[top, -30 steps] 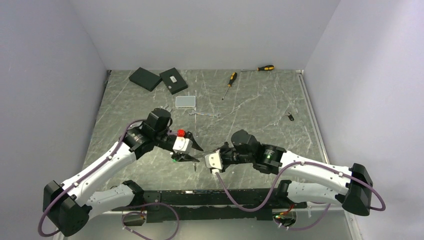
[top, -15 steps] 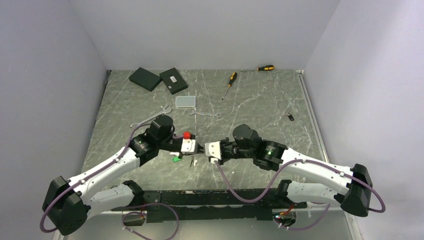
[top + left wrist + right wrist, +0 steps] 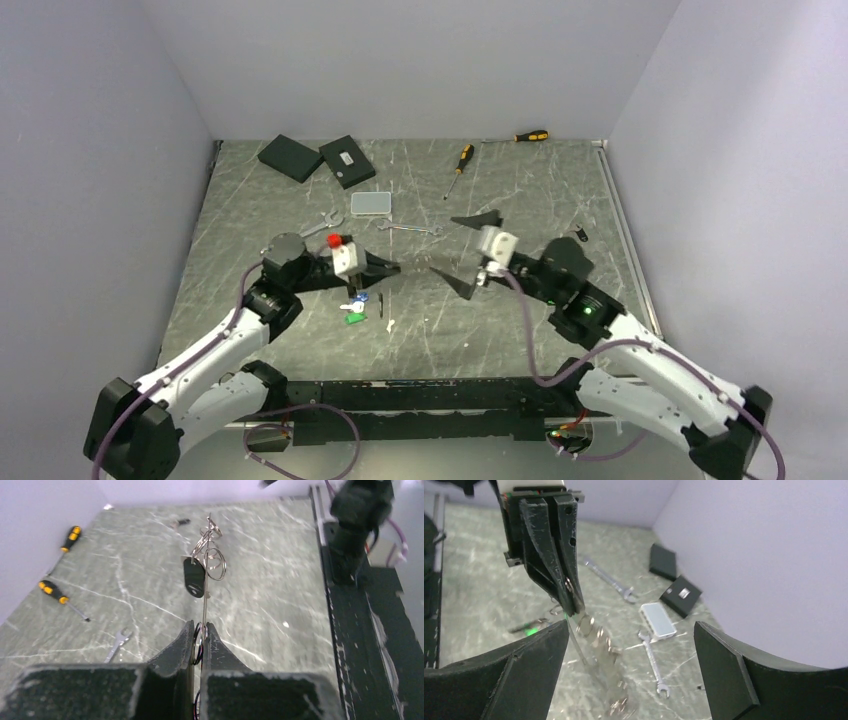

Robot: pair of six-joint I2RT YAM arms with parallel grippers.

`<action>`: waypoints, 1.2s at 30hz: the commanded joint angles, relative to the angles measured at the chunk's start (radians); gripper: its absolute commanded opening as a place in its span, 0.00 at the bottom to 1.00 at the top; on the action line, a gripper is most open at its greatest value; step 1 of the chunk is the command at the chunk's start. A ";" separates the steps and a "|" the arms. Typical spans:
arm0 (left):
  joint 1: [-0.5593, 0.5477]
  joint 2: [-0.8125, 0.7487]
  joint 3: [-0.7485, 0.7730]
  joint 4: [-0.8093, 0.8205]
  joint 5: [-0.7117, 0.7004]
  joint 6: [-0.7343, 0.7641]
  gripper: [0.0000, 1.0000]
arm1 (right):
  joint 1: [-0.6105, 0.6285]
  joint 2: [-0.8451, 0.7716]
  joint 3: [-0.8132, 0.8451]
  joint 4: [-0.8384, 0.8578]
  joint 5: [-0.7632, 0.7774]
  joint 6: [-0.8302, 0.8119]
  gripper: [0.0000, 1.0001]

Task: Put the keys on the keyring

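No word, brand or number reads clearly anywhere in my views. One black box at the far left carries a small pale label, its print too small for me to read.

Keyring in left end effector — keys on table before it.

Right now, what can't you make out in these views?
keyring: top view, wire too thin to trace; right wrist view, blurred.
Its near end: left wrist view, hidden between the left gripper fingers.
black-headed key: left wrist view, blur hides how it hangs on the wire.
loose keys: top view, too small to see in detail.
small dark item: top view, too small to identify.
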 commanded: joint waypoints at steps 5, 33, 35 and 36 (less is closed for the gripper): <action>0.121 0.050 -0.042 0.663 0.162 -0.503 0.00 | -0.059 -0.170 -0.052 0.032 -0.098 0.126 0.94; 0.123 -0.026 -0.054 0.556 0.279 -0.362 0.00 | -0.058 -0.143 0.010 -0.093 -0.217 -0.014 0.34; 0.123 -0.026 -0.055 0.554 0.278 -0.361 0.00 | -0.058 -0.140 0.015 -0.092 -0.223 -0.019 0.31; 0.123 -0.026 -0.053 0.548 0.280 -0.357 0.00 | -0.058 -0.138 0.017 -0.093 -0.227 -0.020 0.31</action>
